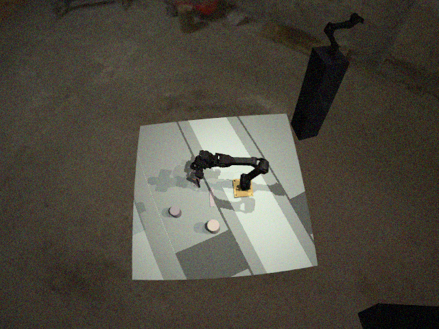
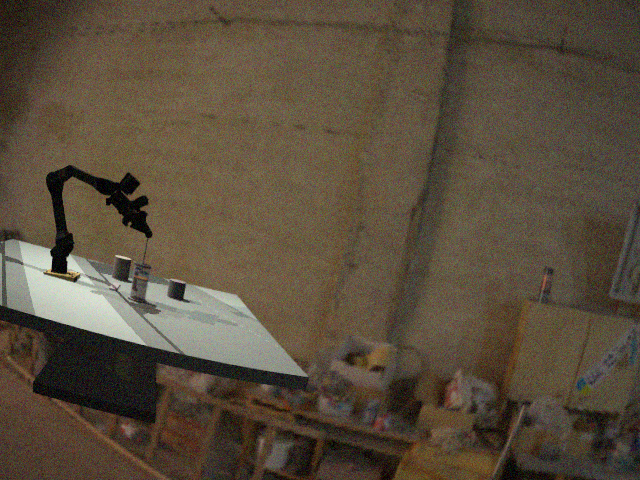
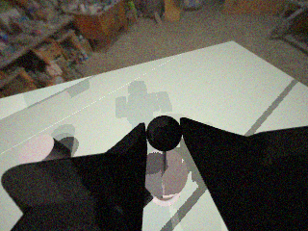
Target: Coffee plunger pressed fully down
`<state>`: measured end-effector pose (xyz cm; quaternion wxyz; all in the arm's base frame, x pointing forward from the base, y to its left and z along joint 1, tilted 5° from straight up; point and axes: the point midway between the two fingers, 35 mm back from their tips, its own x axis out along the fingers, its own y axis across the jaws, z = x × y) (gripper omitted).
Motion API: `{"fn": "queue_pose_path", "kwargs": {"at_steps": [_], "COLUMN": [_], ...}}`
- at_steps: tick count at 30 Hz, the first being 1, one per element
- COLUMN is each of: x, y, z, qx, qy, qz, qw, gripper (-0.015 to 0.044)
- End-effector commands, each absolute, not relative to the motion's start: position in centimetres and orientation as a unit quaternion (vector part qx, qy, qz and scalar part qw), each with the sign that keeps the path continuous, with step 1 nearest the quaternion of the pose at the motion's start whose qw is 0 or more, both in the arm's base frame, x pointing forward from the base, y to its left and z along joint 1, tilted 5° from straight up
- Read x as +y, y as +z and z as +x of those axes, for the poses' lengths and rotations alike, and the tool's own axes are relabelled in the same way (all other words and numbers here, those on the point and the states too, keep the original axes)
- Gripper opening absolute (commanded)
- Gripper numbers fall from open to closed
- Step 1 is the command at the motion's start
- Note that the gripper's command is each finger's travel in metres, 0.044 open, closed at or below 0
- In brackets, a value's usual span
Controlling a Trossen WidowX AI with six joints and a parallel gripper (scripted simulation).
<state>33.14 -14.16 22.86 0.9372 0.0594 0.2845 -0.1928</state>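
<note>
I have the counter [image 2: 217, 335] carrying the coffee press [image 2: 140, 281], which stands upright between two short cylinders [image 2: 122, 267], apart from both. Above it my pincer [image 3: 164, 134] is closed on the plunger knob [image 3: 164, 132], a fingertip [image 3: 140, 135] touching each side of the black ball. The rod looks fully raised, though the far views are grainy. So the grasp is made and the press-down is next: I judge it needs a straight vertical push, no sideways drag, then opening.
</note>
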Motion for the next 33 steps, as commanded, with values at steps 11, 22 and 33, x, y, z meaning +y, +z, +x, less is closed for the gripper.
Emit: {"fn": "queue_pose_path", "kwargs": {"at_steps": [11,22,33], "x": [-14.2,-14.3,-14.3], "y": [21.9,20.1,18.3], "z": [33.3,33.4,33.5], "qx": [0.285,0.285,0.284], "qy": [-0.192,-0.192,-0.192], "qz": [0.058,0.058,0.058], "qw": [0.937,0.937,0.938], "gripper": [0.0113,0.0113,0.0113]}}
